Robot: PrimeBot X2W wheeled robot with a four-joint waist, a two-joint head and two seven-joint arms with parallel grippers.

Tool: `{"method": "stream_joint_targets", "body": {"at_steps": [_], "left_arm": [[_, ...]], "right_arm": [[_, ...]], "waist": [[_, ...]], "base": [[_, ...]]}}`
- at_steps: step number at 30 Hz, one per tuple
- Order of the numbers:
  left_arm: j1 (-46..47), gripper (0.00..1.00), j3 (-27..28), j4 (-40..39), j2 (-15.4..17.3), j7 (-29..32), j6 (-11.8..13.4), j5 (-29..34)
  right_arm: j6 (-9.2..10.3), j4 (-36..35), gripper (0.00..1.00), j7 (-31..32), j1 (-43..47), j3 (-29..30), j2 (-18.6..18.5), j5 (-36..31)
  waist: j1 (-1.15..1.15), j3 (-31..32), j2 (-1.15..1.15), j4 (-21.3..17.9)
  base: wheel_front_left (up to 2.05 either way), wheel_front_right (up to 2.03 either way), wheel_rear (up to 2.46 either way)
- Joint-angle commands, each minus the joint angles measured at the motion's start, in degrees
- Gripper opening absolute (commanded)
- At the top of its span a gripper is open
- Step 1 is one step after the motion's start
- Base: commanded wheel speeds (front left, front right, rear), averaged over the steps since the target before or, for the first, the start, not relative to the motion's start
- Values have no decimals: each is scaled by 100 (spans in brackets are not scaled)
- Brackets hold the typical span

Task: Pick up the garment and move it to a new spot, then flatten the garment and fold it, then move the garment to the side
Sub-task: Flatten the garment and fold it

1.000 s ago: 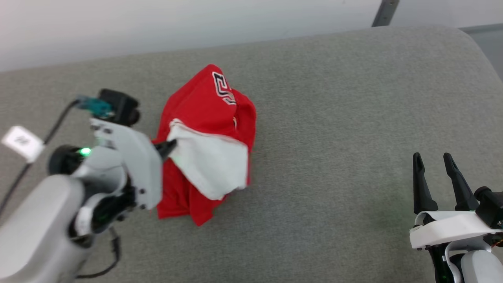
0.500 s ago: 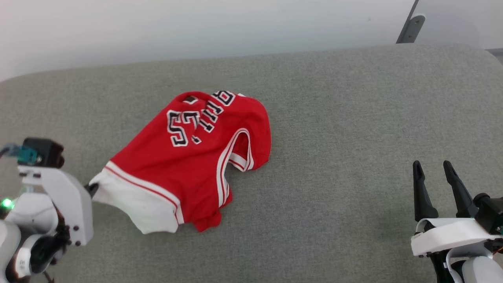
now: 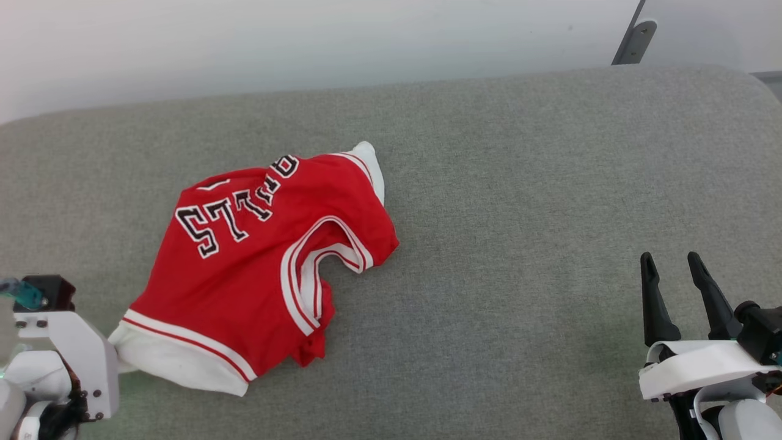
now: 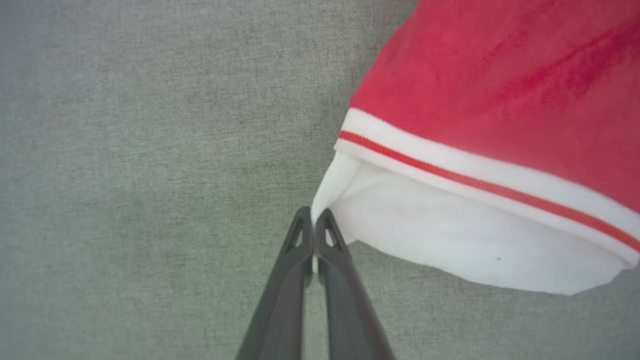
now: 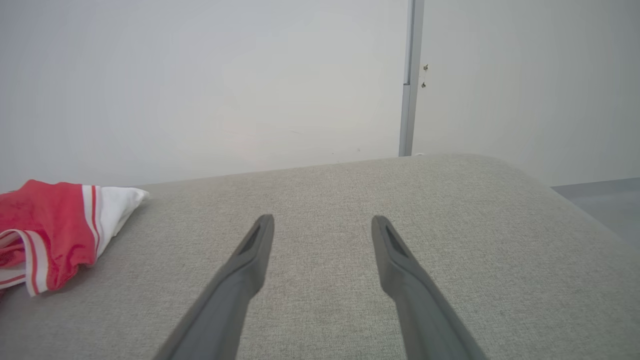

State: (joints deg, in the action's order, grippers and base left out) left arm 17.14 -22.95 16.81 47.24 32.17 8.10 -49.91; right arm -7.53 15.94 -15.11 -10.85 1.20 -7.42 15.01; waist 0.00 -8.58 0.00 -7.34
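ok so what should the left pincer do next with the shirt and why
Probably lower the left pincer and let go of the white sleeve. It is shut on the sleeve's edge, while most of the shirt lies on the cushion, bunched at the middle. The right pincer stands open, well apart, so flattening likely needs a fresh grip.

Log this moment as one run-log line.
left tool: shut on white edge of garment | right tool: open, empty, apart from garment | garment: crumpled on grey cushion, not flattened

The red jersey shirt (image 3: 256, 256) lies rumpled and half spread on the left half of the grey cushion (image 3: 519, 214). Its black white-edged letters face up. One white sleeve reaches toward the near-left corner.
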Motion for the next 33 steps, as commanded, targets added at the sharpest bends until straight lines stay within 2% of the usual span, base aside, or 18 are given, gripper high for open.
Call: {"method": "stream_joint_targets", "body": {"at_steps": [1,6,8,9,10,21,33], "left_arm": [[67,0,-3,112,-64,-39,-48,-8],[256,0,3,521,-268,-279,-255,-69],[328,67,30,593,-296,-420,-296,-34],[355,87,28,600,-310,-475,-320,-18],[382,100,37,601,-327,-527,-343,-12],[295,100,222,-66,-461,-1270,-261,56],[-574,100,680,-1206,-762,-3461,242,610]], "right_arm": [[8,3,100,-5,-9,-2,-17,43],[8,5,100,-5,-63,-4,-10,37],[8,10,100,-5,-59,-14,-11,26],[8,13,100,-5,-58,-23,-27,24],[8,23,100,-5,-62,-29,-51,42],[8,123,100,-5,-60,-274,-249,152],[8,366,100,117,-462,-842,-564,362]], "waist": [[0,-32,0,-17],[0,-87,0,-23],[0,-84,0,4],[0,-78,0,26],[0,-66,0,53],[0,169,0,605],[0,384,0,1299]], "base": [[0,0,0],[0,0,0],[0,0,0],[0,0,0],[0,0,0],[0,0,0],[0,0,0]]}}
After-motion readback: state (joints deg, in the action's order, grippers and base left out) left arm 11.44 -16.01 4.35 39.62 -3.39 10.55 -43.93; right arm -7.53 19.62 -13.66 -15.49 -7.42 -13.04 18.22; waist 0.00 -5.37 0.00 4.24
